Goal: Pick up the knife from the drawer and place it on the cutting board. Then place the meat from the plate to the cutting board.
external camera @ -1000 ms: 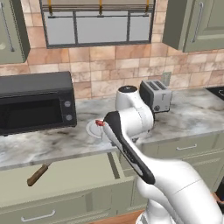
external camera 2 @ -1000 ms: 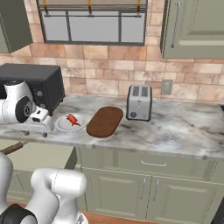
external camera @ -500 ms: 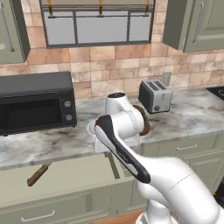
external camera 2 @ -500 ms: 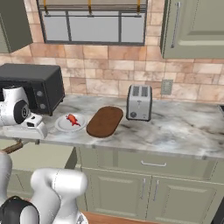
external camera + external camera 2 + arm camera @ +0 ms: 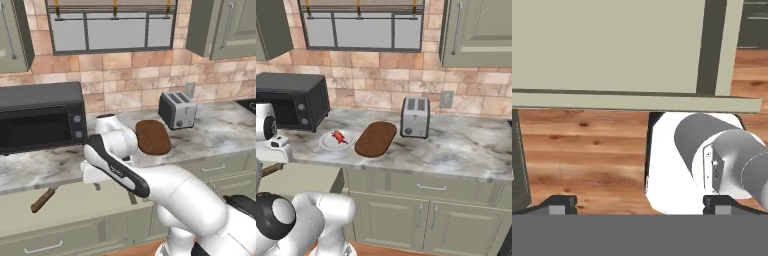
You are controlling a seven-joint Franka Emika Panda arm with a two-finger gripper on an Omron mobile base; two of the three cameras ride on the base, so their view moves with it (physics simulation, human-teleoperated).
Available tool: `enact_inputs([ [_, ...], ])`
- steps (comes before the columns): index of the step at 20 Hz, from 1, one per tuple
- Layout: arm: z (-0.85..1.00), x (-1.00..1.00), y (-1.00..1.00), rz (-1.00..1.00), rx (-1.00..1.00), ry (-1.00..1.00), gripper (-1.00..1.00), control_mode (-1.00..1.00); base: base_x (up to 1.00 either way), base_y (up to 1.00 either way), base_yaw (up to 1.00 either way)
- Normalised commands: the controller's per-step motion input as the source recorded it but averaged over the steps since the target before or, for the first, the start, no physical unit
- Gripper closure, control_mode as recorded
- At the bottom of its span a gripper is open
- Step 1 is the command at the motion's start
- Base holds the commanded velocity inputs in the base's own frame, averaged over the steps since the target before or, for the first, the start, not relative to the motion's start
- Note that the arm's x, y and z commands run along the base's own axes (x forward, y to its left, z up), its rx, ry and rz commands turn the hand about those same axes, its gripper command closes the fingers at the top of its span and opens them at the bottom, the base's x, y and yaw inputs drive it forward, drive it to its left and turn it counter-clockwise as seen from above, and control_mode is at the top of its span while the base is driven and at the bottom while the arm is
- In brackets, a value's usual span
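You have moved the arm toward the drawer: no object moved yet. Knife [image 5: 44, 199] lying in open drawer [image 5: 75, 205], brown handle showing. Gripper [image 5: 640, 206] hanging above drawer, jaws spread wide, holding nothing. Meat [image 5: 338, 136] sitting on plate [image 5: 326, 145]. Cutting board [image 5: 376, 139] beside it, carrying nothing.

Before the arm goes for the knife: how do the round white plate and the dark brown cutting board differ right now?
The round white plate is smaller and carries the red-orange meat; the dark brown wooden cutting board is a longer, rounded oblong and bare. Both lie flat, side by side, on the marble counter.
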Motion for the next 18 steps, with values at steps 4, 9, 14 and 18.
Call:
enact_inputs([
  [4,-0.27,0.0,0.65,0.0,0.0,0.11,-1.0,-1.0,0.0,0.0,0.0],
  [9,-0.26,-0.05,0.43,0.0,0.0,0.06,-1.0,-1.0,0.0,0.0,0.0],
  [14,-0.19,-0.03,0.28,0.0,0.0,0.07,-1.0,-1.0,0.0,0.0,0.0],
  [18,-0.13,0.0,0.0,0.03,0.0,0.06,-1.0,-1.0,0.0,0.0,0.0],
])
